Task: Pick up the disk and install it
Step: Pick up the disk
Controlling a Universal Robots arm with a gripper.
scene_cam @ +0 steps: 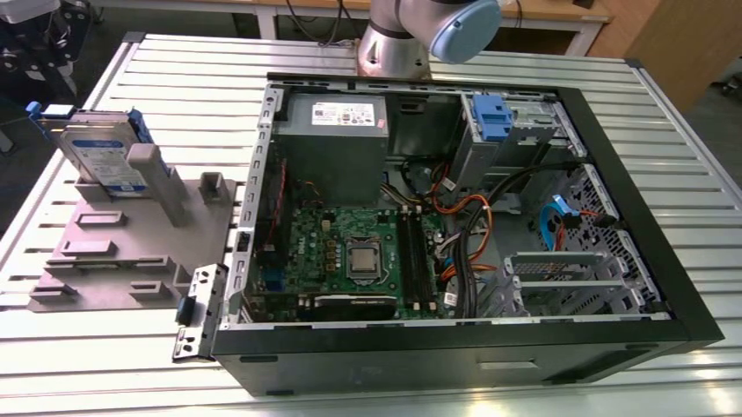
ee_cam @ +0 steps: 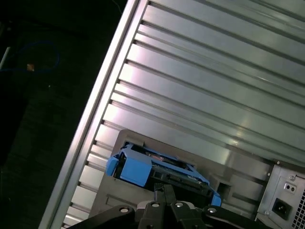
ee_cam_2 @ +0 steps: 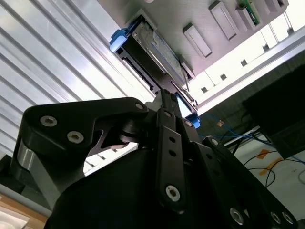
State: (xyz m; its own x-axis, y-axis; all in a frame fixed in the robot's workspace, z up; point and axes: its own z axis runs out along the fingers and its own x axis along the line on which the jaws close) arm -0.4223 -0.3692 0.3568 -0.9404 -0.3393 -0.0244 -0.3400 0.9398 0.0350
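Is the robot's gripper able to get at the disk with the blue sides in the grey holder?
Probably yes. In the first wrist view the gripper hangs close to the disk with nothing between them, and the disk stands up out of the grey holder.

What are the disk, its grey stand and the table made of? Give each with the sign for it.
The disk: silver-grey body, likely metal with a dull sheen; glossy blue side rails look like plastic.
The grey stand: matte, uniform, blocky posts, probably moulded or printed plastic, though painted metal is possible.
The table: bright ribbed slats that mirror light, apparently bare aluminium.
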